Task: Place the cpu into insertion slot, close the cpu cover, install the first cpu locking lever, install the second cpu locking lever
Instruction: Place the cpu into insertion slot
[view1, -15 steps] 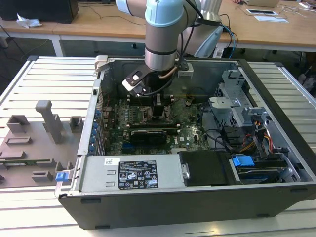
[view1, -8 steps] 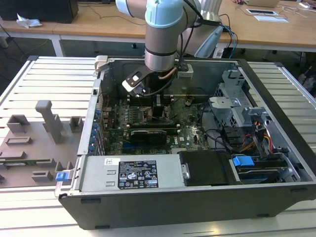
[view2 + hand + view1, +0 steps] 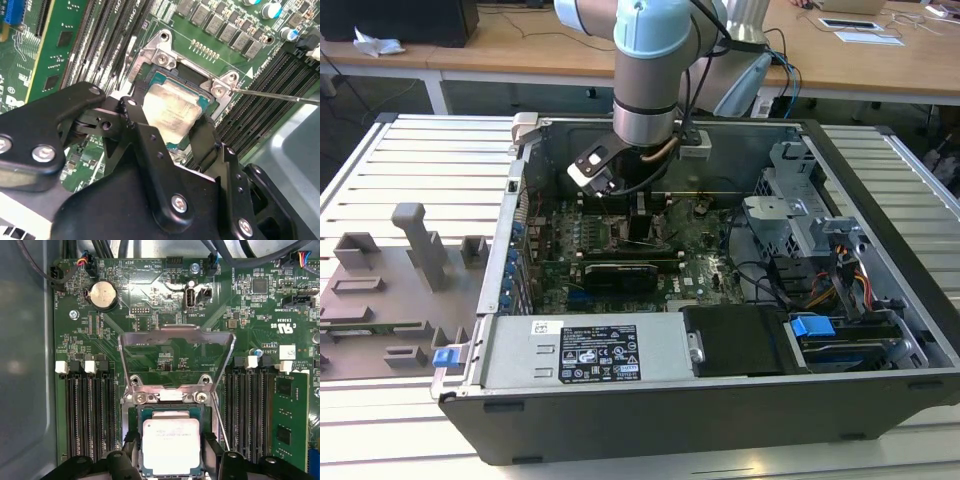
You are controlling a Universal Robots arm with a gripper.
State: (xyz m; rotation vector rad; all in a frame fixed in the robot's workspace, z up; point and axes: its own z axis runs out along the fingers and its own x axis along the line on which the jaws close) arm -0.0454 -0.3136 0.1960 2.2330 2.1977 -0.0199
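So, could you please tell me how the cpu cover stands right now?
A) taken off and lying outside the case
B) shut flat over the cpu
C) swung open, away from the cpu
C: in the first wrist view the cover is swung back, the board shows through its window, and the cpu lies bare.

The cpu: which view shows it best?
The first wrist view: the cpu faces the camera squarely, its whole metal top clear. The second wrist view shows it slanted, the claw covering part of its edges. In the exterior view the arm blocks it.
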